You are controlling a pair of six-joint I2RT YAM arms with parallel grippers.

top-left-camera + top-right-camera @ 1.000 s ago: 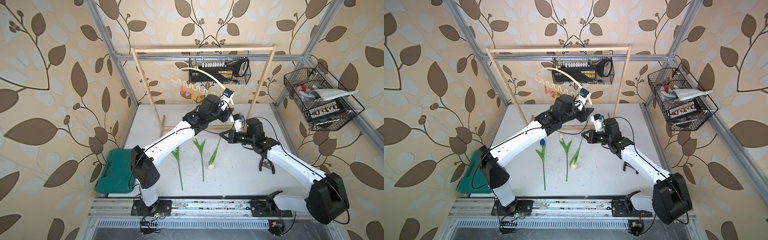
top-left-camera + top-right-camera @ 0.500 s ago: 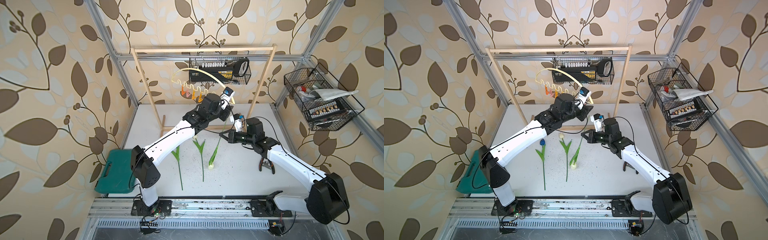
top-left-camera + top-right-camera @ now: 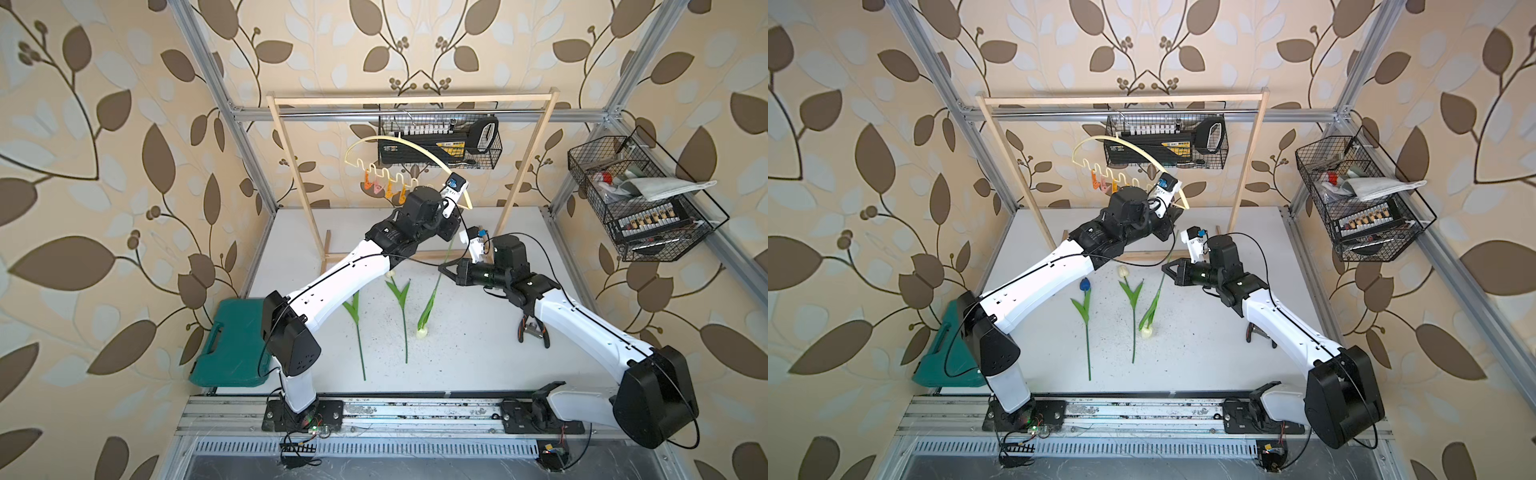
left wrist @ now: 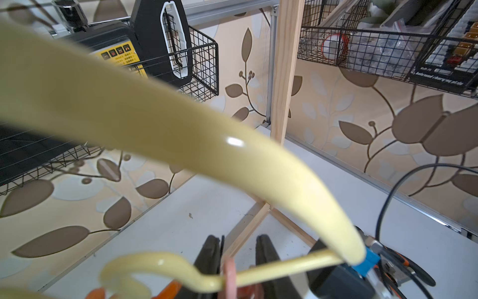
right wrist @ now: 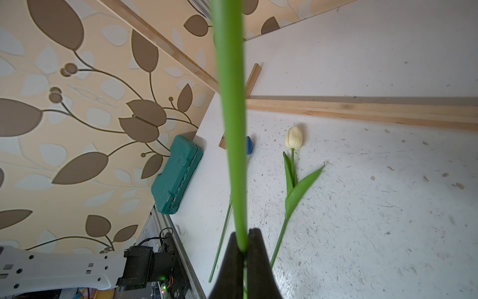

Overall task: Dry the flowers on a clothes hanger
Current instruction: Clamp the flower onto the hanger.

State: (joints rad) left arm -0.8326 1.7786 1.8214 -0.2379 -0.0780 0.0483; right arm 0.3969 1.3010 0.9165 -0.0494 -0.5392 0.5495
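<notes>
The cream clothes hanger [image 3: 415, 146] [image 3: 1133, 150] hangs from the wooden rack, with orange and pink clips [image 3: 379, 188] on its wavy lower bar. My left gripper [image 4: 239, 240] is up at that bar near the hanger's right end, its jaws narrowed on a pink clip [image 4: 229, 271]. My right gripper [image 5: 244, 233] [image 3: 444, 271] is shut on the green stem [image 5: 231, 103] of a cream flower that hangs head down, its head [image 3: 422, 332] near the table. A blue flower [image 3: 1086, 285] and another cream flower [image 3: 1122, 271] lie on the table.
The wooden rack frame [image 3: 411, 99] stands at the back, with a wire basket [image 3: 440, 141] behind the hanger. A second wire basket [image 3: 636, 199] hangs on the right wall. A green case [image 3: 232, 336] lies at the table's left edge and pliers [image 3: 532, 330] under my right arm.
My left gripper's jaws have drawn closer together round the pink clip at the hanger. The right arm and its flower have stayed put.
</notes>
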